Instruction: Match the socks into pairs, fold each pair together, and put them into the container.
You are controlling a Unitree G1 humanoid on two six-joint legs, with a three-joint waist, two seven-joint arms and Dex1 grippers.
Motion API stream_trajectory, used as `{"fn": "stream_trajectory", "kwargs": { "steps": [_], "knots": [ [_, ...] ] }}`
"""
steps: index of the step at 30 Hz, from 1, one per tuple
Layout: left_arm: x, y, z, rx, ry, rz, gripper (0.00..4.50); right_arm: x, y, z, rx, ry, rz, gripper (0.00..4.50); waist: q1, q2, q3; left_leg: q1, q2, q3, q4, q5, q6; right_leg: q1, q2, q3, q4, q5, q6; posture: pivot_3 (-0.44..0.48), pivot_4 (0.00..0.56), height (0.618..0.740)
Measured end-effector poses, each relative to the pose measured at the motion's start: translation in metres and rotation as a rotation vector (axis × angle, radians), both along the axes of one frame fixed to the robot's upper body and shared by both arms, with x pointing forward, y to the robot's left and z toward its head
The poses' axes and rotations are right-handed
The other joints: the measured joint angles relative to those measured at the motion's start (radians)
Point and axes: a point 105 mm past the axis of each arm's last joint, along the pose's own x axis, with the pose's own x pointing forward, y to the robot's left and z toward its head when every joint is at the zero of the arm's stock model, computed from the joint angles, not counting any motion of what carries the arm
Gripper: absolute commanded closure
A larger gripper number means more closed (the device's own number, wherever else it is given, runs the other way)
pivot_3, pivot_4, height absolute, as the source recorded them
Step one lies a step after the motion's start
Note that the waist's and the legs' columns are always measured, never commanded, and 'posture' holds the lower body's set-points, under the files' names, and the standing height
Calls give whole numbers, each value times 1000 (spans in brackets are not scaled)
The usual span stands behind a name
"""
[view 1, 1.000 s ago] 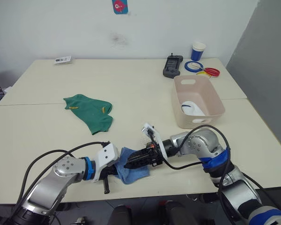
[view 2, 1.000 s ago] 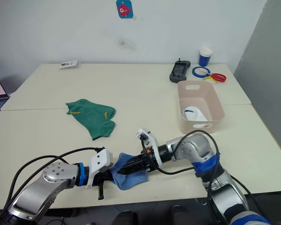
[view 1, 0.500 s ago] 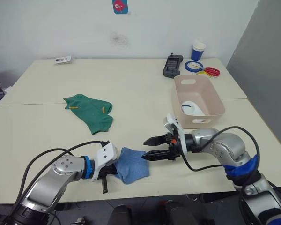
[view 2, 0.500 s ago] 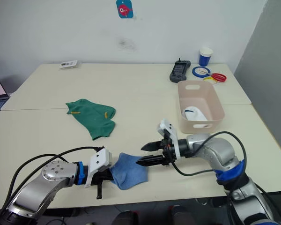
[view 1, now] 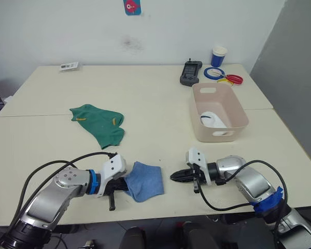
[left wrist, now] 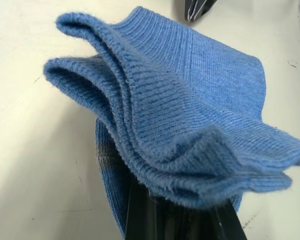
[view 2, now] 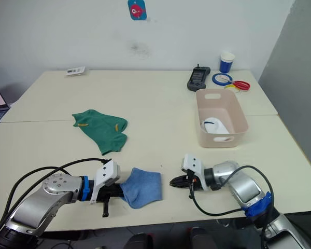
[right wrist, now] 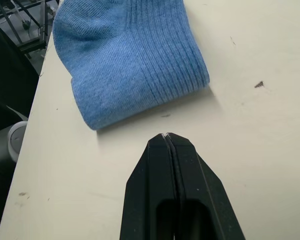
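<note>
Two light blue ribbed ankle socks, folded together as one pair (view 1: pixel 145 180), lie on the cream counter (view 1: pixel 155 104) near its front edge. The left pincer (view 1: pixel 119 188) is clamped on the pair's near-left edge; in the left wrist view the black fingers (left wrist: pixel 145 220) sit under the bunched layers of knit. The right pincer (view 1: pixel 177 176) sits low over the counter to the right of the pair, apart from it, tips pressed together with nothing between them; the right wrist view shows the fingers (right wrist: pixel 172 165) meeting in a single seam, bare counter between tip and sock.

Dark green socks with small yellow marks (view 1: pixel 99 123) lie overlapped further back on the left, well apart from both pincers.

The pale pink-beige rectangular plastic bin with cut-out handle slots (view 1: pixel 217 111) stands at the right, with a white sock (view 1: pixel 212 120) inside at its near end.

Behind the bin: a black handheld device (view 1: pixel 191 72), a blue tape ring (view 1: pixel 214 73), red-handled scissors, a yellow ring (view 1: pixel 232 80) and a blue-and-white paper cup (view 1: pixel 218 56). A small white card (view 1: pixel 69 66) lies at the back left. A blue-and-pink sticker (view 1: pixel 132 7) is on the wall.
</note>
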Motion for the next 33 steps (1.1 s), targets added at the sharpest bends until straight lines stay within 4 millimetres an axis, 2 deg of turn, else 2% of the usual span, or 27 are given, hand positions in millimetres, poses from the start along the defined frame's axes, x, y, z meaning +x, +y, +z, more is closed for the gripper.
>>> {"fn": "stream_trajectory", "kwargs": {
  "steps": [5,12,16,20,24,29,33],
  "knots": [
    [1,0,0,0,-2,1,4500,-5,19,2,48,15,31,4476,0,0,0,0,0,0,0,0,0,0,0,0,0,0,0,0,150,740],
    [0,0,0,1,-7,0,4500,-5,30,8,68,29,41,4476,1,0,0,0,0,0,0,0,0,0,0,0,0,0,0,0,150,740],
    [0,0,0,1,-7,1,4500,-3,29,9,62,20,44,4476,1,0,0,0,0,0,0,0,0,0,0,0,0,0,0,0,150,740],
    [0,1,-1,0,-5,4,4500,1,13,6,13,-9,37,4476,1,0,0,0,-1,1,0,0,0,0,0,0,0,0,0,0,150,740],
    [-1,2,-1,-1,-4,9,4500,5,5,13,30,-14,16,4476,1,0,0,1,0,0,0,0,0,0,0,0,0,0,0,0,150,740],
    [-1,2,-1,-2,-4,7,4500,3,16,21,100,10,23,4476,0,0,0,0,0,0,0,0,0,0,0,0,0,0,0,0,150,740],
    [0,2,-1,-1,-4,6,4500,4,28,10,105,18,17,4476,1,0,0,1,0,0,0,0,0,1,0,0,0,0,0,0,150,740]
  ]
}}
